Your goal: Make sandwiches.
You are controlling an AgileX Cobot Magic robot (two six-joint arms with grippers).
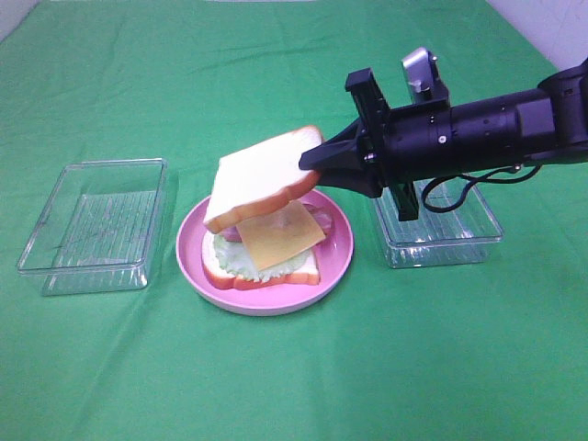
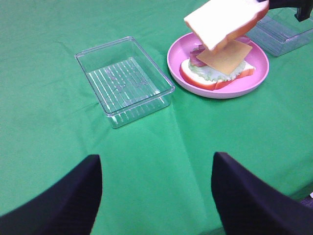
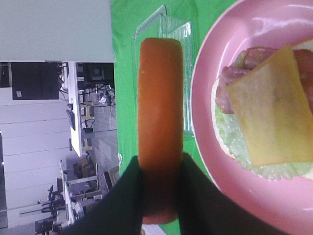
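Right gripper has our top bread slice pinched by its crust, tilted just above the stack, which sits down-left on the plate.

My right arm, a black cylindrical limb with a trailing cable, reaches in from the right side of the high view, stretched nearly level and pointing left. Its wrist carries a black bracket and a small silver block on top. My right gripper has its jaws closed across the orange-brown crust of a white toy bread slice, which hangs tilted, its far end lower. My left gripper hovers over the green worktop with its two black fingers spread wide, nothing between them.
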